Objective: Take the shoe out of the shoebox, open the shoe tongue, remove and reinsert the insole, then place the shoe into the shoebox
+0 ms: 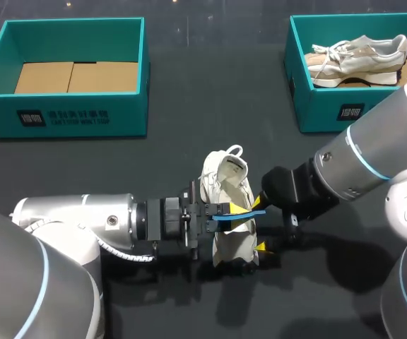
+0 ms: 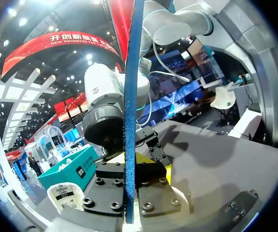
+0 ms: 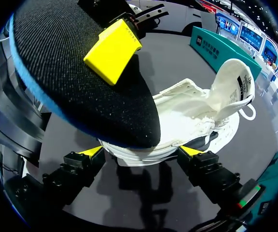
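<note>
A white shoe (image 1: 225,180) lies mid-table with its tongue (image 3: 235,84) pulled up and its mouth wide. My left gripper (image 1: 221,210) is shut on the insole (image 1: 240,214), which is black on top with a blue edge, and holds it just over the shoe. The left wrist view shows the insole (image 2: 132,72) edge-on between that gripper's (image 2: 132,162) fingers. My right gripper (image 1: 259,224) stands open, and its yellow tips flank the shoe's (image 3: 192,111) heel half. The insole (image 3: 81,82) hangs above the right gripper (image 3: 141,151), hiding part of the shoe.
A teal shoebox (image 1: 69,119) at the back left shows only its cardboard floor. Another teal shoebox (image 1: 323,109) at the back right holds a beige shoe (image 1: 359,60). Both arms meet over the middle of the dark table.
</note>
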Controlling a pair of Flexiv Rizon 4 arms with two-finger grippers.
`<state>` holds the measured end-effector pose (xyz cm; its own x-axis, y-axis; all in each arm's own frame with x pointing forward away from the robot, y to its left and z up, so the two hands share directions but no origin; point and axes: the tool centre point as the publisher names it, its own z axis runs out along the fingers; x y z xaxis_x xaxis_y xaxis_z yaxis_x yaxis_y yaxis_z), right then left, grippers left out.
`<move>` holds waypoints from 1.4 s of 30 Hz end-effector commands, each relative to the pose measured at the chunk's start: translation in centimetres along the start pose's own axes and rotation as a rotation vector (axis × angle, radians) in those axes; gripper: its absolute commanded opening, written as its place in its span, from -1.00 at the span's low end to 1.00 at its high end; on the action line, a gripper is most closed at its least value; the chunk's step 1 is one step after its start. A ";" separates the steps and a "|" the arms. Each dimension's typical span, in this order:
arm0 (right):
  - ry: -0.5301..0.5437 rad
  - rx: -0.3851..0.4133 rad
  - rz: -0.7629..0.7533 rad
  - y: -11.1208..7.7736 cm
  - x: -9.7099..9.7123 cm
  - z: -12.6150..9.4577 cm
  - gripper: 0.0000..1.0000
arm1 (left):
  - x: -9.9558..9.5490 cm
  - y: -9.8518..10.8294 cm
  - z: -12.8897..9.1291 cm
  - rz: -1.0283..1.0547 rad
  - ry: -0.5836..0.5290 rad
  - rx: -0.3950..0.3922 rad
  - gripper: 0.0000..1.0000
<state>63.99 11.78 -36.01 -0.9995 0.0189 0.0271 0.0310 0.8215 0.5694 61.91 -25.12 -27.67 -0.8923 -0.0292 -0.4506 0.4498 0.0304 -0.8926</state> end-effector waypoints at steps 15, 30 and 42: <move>-0.004 0.001 0.000 0.0 0.2 0.1 1.00 | -0.8 1.4 0.5 -0.018 -0.036 -0.028 -1.00; -0.004 0.001 0.000 0.0 0.2 0.1 1.00 | 0.0 1.4 0.4 -0.019 -0.013 -0.020 -1.00; -0.004 0.001 0.000 0.0 0.2 0.1 1.00 | -0.3 2.8 0.3 -0.026 -0.014 -0.043 -1.00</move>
<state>64.01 11.75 -36.01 -0.9994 0.0194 0.0271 0.0313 0.8219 0.5688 63.25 -25.03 -29.73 -0.9022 -0.0503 -0.4285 0.4248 0.0699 -0.9026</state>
